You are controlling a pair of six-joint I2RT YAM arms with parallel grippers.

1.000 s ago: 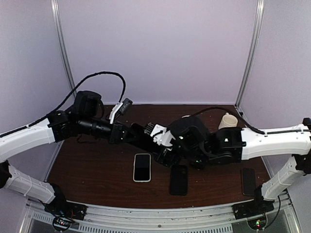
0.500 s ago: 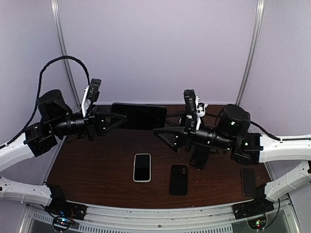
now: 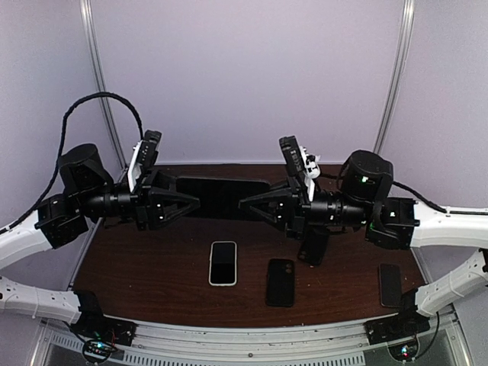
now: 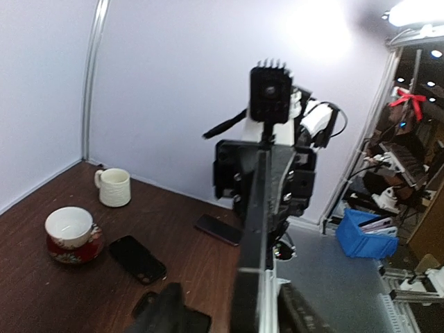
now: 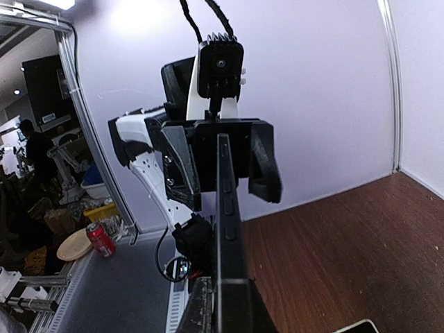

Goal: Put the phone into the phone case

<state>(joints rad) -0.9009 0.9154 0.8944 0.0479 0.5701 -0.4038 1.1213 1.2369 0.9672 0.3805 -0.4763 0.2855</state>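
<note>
— What is new compared with a second ago?

— Both arms were down low then, bunched over the middle of the tabletop [image 3: 152, 259]. Now they are up and spread apart, facing each other. The phone [image 3: 221, 196] hangs in the air between them, its flat side towards the overhead camera.

— And half a second ago?

— The phone was already up, sitting a little higher on the left gripper [image 3: 191, 203]. The right gripper [image 3: 248, 204] was just under its far end. Since then the phone has dropped slightly and the right gripper has moved onto that end.

— So which one has it?

— The right one, as I read it. The right gripper is clenched on one end; the left is opening at the other. Each wrist view shows the phone edge-on, running straight out from between its own fingers towards the other gripper.

— Is it cased yet?

— I cannot tell whether the held piece is bare. A black slab with a camera cut-out lies on the tabletop below, near the front, and I take that for the phone case [image 3: 280, 281]. A white-edged phone [image 3: 223, 262] lies just beside it, and another dark handset [image 3: 390, 284] lies well off to the right.

— Meaning?

— The pick-up looks done, but the fitting does not. The phone probably has to come down squarely onto that case.
</note>
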